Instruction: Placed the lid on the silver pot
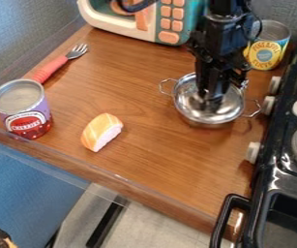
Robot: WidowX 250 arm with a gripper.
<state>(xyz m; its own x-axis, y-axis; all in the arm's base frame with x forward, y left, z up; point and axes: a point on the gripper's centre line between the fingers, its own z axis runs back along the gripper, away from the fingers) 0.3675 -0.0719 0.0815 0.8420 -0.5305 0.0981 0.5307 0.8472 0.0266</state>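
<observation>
The black gripper hangs straight down over the silver pot, its lower end within the outline of the rim. The pot stands upright at the right of the wooden counter, with one wire handle at its left and another at its lower right. Shiny metal shows around the gripper's lower end; whether this is a lid or the pot's inside I cannot tell. The gripper covers the middle and back of the pot.
Right of the pot is a black stove with knobs. Behind stand a pineapple can and a toy microwave. Further left are a cherries can, a red-handled fork and an orange-and-white sushi piece.
</observation>
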